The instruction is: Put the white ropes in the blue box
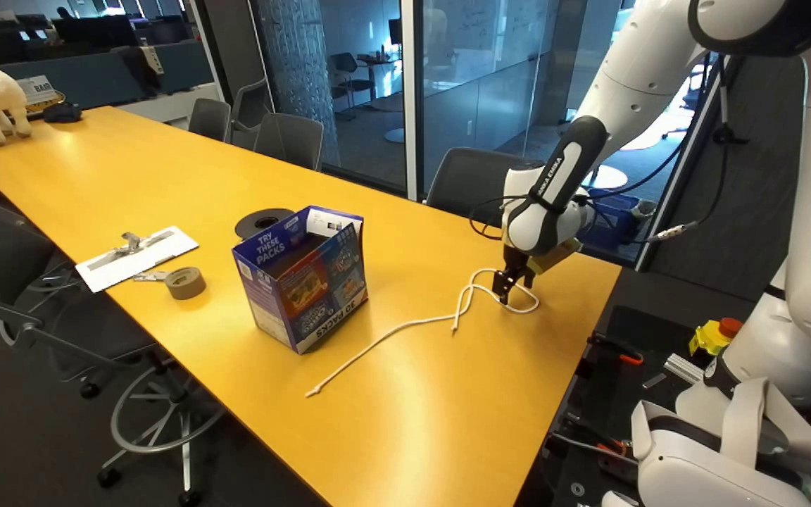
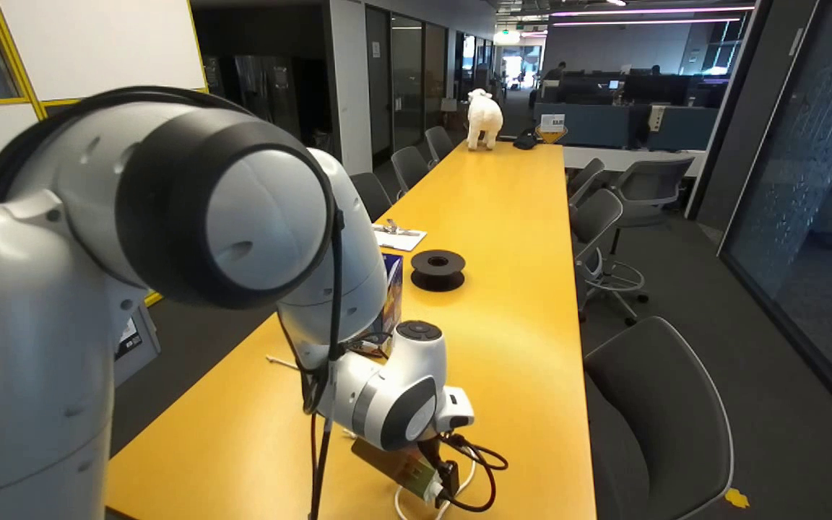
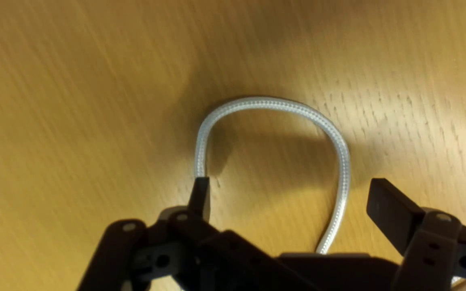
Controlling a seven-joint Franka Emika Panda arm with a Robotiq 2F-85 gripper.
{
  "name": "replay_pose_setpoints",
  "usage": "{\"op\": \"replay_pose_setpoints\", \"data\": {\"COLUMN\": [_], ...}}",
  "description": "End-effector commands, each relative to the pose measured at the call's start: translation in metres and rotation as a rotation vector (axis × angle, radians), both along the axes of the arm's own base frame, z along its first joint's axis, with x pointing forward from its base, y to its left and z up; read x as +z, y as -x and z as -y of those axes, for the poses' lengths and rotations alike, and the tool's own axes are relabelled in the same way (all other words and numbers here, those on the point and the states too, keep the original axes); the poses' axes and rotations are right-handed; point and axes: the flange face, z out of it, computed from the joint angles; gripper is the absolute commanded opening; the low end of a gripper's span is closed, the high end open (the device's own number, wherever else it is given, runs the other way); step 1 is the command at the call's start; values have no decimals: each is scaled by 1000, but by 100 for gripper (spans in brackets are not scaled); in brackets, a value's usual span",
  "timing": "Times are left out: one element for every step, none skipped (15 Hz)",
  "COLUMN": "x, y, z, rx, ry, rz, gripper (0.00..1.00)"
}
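The white ropes (image 1: 419,322) lie on the table. One stretch trails toward the blue box, and loops lie under my gripper; I cannot tell where one cord ends and another begins. The blue box (image 1: 321,285) stands upright and open at the top; it is partly hidden behind the arm in an exterior view (image 2: 393,289). My gripper (image 1: 516,291) points down close to the table, over the loops. In the wrist view the gripper (image 3: 289,182) is open. A strand of rope (image 3: 344,173) passes between the fingers, nearer the right one. The left fingertip covers part of the loop's other side.
A dark spool (image 1: 246,224) stands behind the box and also shows in an exterior view (image 2: 438,271). A tape roll (image 1: 185,283) and a white clipboard (image 1: 136,257) lie beyond the box. Chairs line the table edges. Cables hang from the arm's wrist.
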Motion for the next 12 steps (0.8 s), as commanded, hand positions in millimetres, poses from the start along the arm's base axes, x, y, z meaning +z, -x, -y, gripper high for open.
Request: {"op": "replay_pose_setpoints", "data": {"x": [-7,-8,-10,-12,-13,-15,-16,-16,-17,-18,-19,-20], "y": [-11,-12,-13,-13,-14,-14,-15,-15,-15,-16,-15,-15], "z": [7,9,11,13,15,16,17,18,20,21,22,23], "rx": [27,28,27,25,23,23,24,25,25,26,26,26], "ry": [-13,-9,-5,-1,4,10,15,19,24,26,27,28], "rz": [28,27,26,25,24,22,20,20,19,19,19,18], "gripper": [100,100,100,100,100,100,100,100,100,100,100,100]}}
